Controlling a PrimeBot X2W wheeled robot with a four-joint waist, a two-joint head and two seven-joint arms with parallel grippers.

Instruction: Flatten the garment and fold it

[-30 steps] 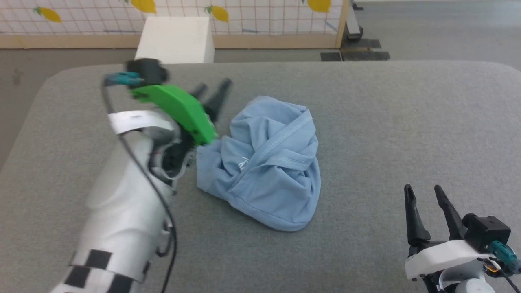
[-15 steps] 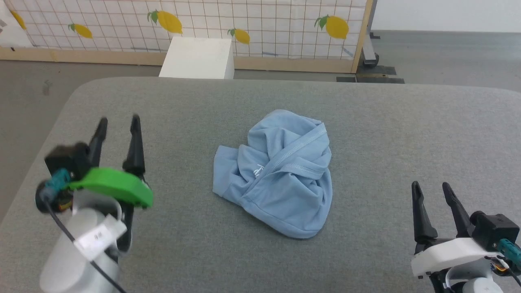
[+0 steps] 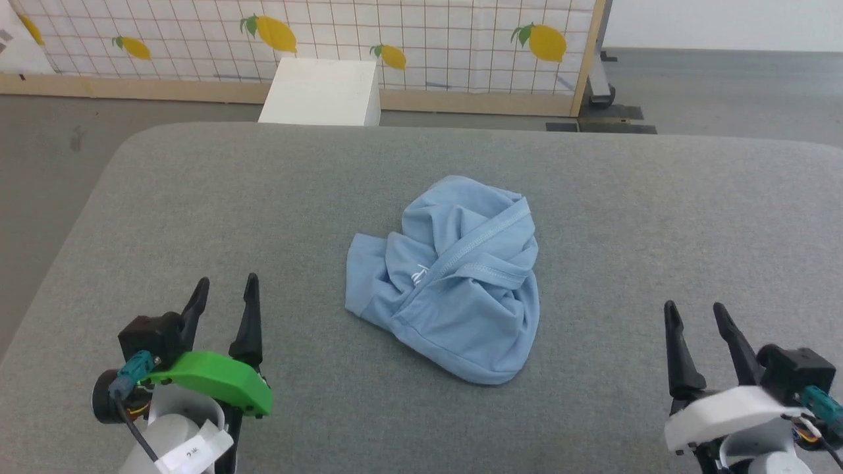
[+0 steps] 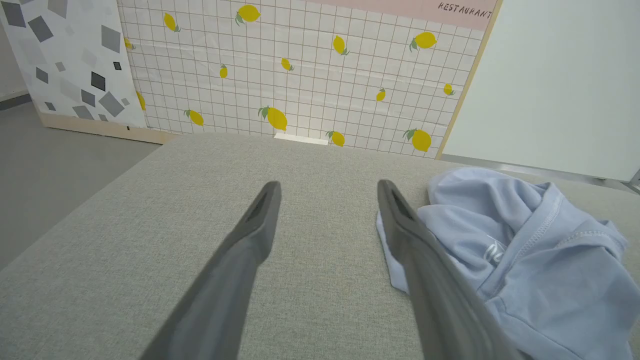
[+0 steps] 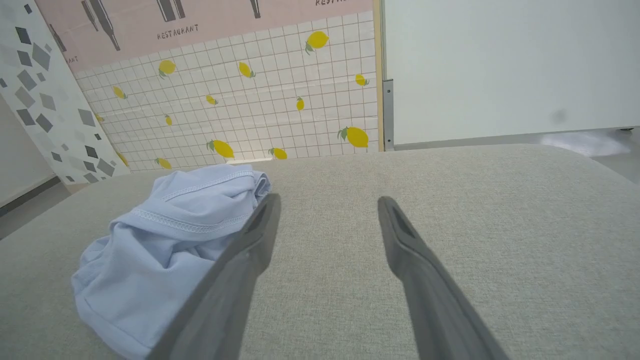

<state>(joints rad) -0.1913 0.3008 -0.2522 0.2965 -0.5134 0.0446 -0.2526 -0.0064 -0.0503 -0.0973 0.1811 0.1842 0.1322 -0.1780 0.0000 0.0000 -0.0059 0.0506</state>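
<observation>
The garment [image 3: 448, 276], a light blue knit shirt, lies crumpled in a heap at the middle of the grey padded table [image 3: 625, 217], with a stitched hem and a small white logo showing. My left gripper [image 3: 226, 291] rests open at the lower left, well clear of the cloth, with nothing between its fingers. At the lower right my right gripper [image 3: 693, 315] is open and empty too. The left wrist view has the garment [image 4: 525, 250] just right of the left gripper [image 4: 327, 187]. In the right wrist view the garment [image 5: 170, 235] lies left of the right gripper [image 5: 327, 202].
A white box [image 3: 323, 92] stands on the floor beyond the table's far edge. Behind it runs a tiled partition with lemon prints [image 3: 395, 33] on a wooden base. Grey floor borders the table's rounded left edge.
My left arm has pulled back from beside the garment to the lower left, open all the while. The camera shifted at first. The garment and right gripper stay put.
</observation>
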